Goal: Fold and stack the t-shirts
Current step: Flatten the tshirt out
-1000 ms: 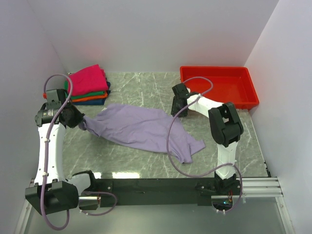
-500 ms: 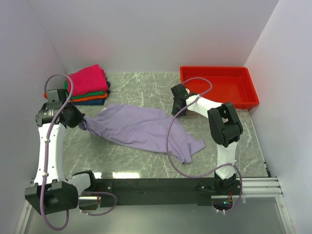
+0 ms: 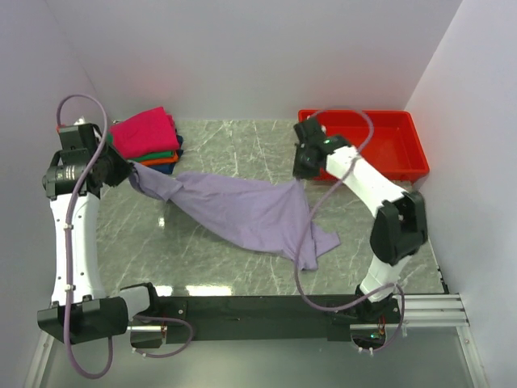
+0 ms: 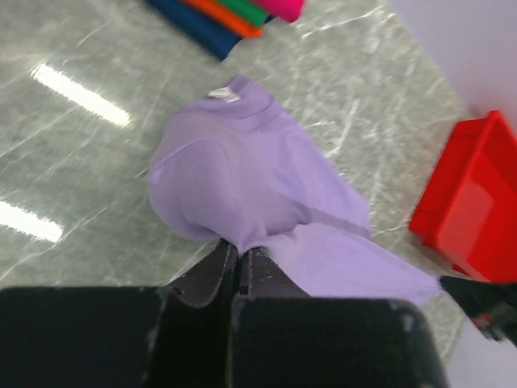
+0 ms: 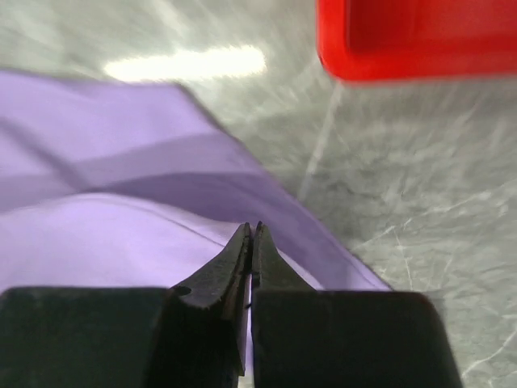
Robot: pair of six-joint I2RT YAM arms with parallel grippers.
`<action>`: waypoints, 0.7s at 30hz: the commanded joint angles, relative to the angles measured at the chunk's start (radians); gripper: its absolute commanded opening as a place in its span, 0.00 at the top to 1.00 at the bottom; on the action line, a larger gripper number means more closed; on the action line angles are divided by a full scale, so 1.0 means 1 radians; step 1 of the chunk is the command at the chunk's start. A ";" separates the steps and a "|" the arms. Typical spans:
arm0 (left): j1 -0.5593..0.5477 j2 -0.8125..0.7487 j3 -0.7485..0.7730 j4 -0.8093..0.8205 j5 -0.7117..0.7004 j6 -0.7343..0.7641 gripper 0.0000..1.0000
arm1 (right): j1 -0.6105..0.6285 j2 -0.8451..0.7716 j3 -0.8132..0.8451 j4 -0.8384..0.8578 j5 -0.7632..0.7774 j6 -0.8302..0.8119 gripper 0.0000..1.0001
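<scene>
A pale lavender t-shirt (image 3: 242, 212) hangs stretched across the marble table between my two grippers. My left gripper (image 3: 129, 171) is shut on its left end, just in front of the folded stack. In the left wrist view the cloth (image 4: 234, 182) bunches out of the shut left gripper (image 4: 240, 249). My right gripper (image 3: 303, 172) is shut on the shirt's raised right corner. In the right wrist view the right gripper (image 5: 253, 228) pinches lavender cloth (image 5: 97, 234). The shirt's lower right end (image 3: 319, 242) lies on the table. Folded t-shirts, magenta-pink on top (image 3: 145, 133), are stacked at the back left.
A red plastic tray (image 3: 380, 147) stands at the back right, just beyond the right gripper; its wall shows in the right wrist view (image 5: 420, 36) and in the left wrist view (image 4: 468, 194). White walls close in the table on three sides.
The right gripper has shut on the shirt's right edge and lifted it back and to the right. The left arm has risen toward the stack, and the shirt is now pulled out between them.
</scene>
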 commanded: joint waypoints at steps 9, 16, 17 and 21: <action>0.001 0.179 0.535 0.106 0.154 -0.054 1.00 | -0.048 -0.188 0.618 -0.309 0.100 -0.107 1.00; -0.027 0.129 0.658 0.123 0.169 -0.054 1.00 | -0.050 -0.314 0.727 -0.344 0.107 -0.106 1.00; -0.031 0.117 0.663 0.120 0.165 -0.053 1.00 | -0.050 -0.337 0.715 -0.344 0.106 -0.103 1.00; -0.045 0.045 0.698 0.102 0.164 -0.053 0.99 | -0.049 -0.478 0.683 -0.361 0.098 -0.087 1.00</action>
